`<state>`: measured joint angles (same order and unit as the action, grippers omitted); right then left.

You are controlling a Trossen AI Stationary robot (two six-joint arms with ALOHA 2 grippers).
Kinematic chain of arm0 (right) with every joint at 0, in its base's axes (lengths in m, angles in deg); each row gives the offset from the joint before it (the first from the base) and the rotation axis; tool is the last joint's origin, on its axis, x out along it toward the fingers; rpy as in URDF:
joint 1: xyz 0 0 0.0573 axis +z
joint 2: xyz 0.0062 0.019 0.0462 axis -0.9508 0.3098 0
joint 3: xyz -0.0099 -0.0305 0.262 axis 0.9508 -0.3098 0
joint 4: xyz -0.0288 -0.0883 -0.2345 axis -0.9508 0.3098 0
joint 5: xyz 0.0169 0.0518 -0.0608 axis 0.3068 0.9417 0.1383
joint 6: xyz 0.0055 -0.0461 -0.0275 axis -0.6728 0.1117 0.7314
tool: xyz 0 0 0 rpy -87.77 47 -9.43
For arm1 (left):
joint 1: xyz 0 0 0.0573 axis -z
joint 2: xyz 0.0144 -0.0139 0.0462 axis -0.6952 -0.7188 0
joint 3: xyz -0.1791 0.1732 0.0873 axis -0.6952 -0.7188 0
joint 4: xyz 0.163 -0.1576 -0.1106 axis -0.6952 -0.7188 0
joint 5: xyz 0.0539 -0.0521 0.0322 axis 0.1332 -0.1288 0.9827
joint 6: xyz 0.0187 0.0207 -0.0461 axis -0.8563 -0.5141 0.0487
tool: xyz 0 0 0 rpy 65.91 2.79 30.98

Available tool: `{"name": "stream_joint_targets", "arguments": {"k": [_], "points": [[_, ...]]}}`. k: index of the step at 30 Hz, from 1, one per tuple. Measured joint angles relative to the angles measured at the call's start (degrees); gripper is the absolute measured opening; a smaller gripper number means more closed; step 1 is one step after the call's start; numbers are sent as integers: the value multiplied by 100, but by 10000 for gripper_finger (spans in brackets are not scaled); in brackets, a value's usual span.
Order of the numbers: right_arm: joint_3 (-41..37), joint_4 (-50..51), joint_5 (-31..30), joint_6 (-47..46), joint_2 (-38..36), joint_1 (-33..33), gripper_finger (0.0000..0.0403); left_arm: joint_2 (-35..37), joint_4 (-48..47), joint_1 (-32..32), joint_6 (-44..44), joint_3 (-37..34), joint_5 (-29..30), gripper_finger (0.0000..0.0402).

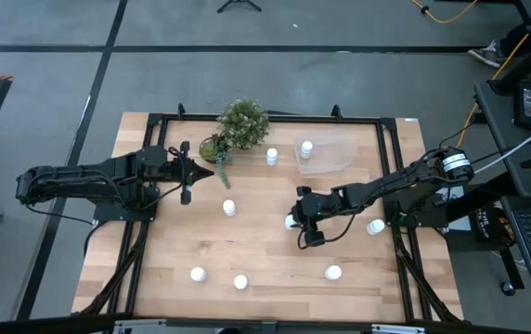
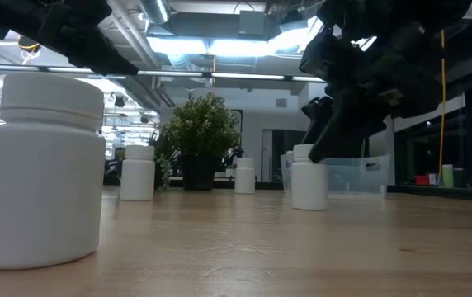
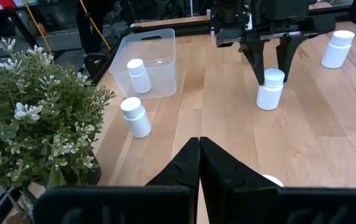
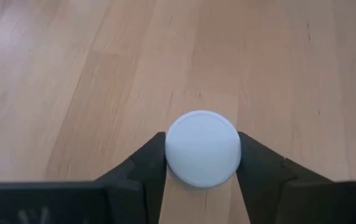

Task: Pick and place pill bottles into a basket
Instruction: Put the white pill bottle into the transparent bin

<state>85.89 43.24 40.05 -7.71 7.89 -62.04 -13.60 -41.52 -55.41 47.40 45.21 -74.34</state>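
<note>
Several small white pill bottles stand upright on the wooden table. One pill bottle [image 1: 291,221] [image 4: 203,148] stands near the middle, and my right gripper [image 1: 293,223] [image 4: 203,163] is closed around its top. The basket [image 1: 332,158] [image 3: 165,38], a clear shallow dish at the far side, holds one bottle [image 3: 139,74]. Another bottle [image 3: 135,116] stands just outside it. My left gripper [image 1: 212,173] [image 3: 200,152] hovers shut beside the potted plant [image 1: 242,123], holding nothing. My right gripper pinches the bottle's white cap [image 4: 187,134] between its two fingers [image 4: 148,165], one on each side of the cap's round edge. The fingers slant down from the table's right side. The bottle stands upright with its base [image 3: 268,106] on the table.
Loose bottles [image 1: 272,156] stand at the right [image 1: 376,226], near the front edge [image 1: 333,273] [image 1: 240,282] [image 1: 198,275], left of centre [image 1: 229,208] and by the plant. One bottle [image 2: 42,169] looms close in the low view. Bare wood lies between the held bottle and the basket.
</note>
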Motion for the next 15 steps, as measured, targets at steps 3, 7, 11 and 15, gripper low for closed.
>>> {"name": "stream_joint_targets", "arguments": {"k": [3, 7, 11, 15], "points": [[-4, -13, 2, 1, -6, -10, 156, 0, -48, -1, -2, 2, 0, 4], [-6, 24, 134, 3, -64, -158, 154, 0, -123, 1, -4, 0, 0, 4], [-11, 87, 431, 20, -215, -421, 154, 1, -121, 0, -7, 2, 0, 4], [-9, 215, 511, 160, -474, -635, 154, 0, -127, 1, -7, 1, 0, 4]]}}
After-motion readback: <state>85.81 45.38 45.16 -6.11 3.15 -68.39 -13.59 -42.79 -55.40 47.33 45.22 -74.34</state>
